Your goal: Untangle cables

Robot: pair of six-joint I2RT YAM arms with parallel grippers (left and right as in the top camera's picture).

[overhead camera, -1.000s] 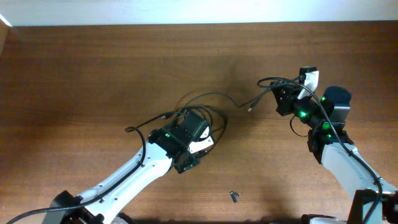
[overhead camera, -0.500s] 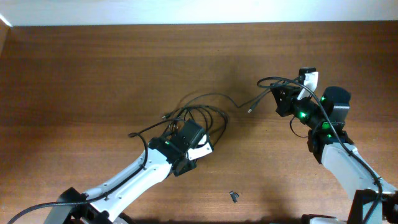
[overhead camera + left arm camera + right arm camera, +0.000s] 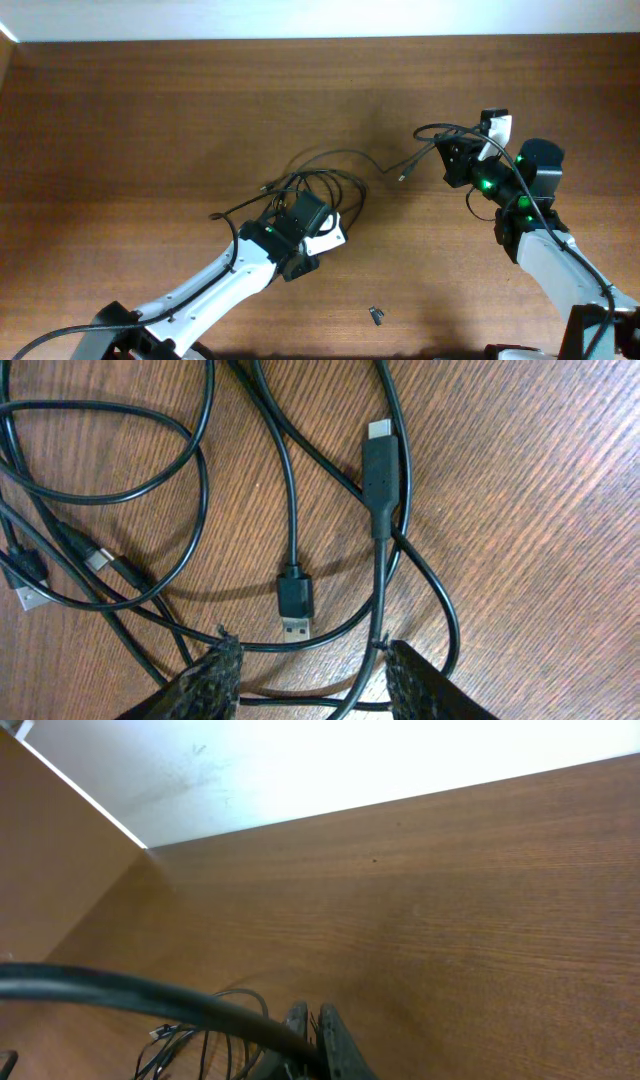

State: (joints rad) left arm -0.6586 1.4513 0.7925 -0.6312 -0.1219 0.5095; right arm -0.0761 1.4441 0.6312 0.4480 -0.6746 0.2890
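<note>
The cables [image 3: 335, 178] lie as a tangle of thin black cords on the wooden table [image 3: 150, 120]. My left gripper [image 3: 318, 208] is over the tangle's near side. In the left wrist view the left gripper [image 3: 310, 655] is open, and two crossing strands run between its fingertips [image 3: 222, 665]. Just beyond them lie a USB plug [image 3: 295, 605] and a longer plug [image 3: 380, 460]. My right gripper [image 3: 447, 162] is shut on one cable [image 3: 418, 160], which trails left to a loose plug [image 3: 403, 177]. The right arm's own thicker wire crosses the right wrist view in front of the right gripper [image 3: 312, 1012].
A tiny dark clip-like piece [image 3: 376, 316] lies near the table's front edge, between the two arms. A white wall [image 3: 350, 760] runs along the table's far edge. The right arm's own thicker wires loop above its gripper [image 3: 432, 130].
The left gripper has drawn back slightly toward the lower left over the tangle and its jaws have narrowed. The cord end at the tangle's left shifted a little. The right arm has not moved.
</note>
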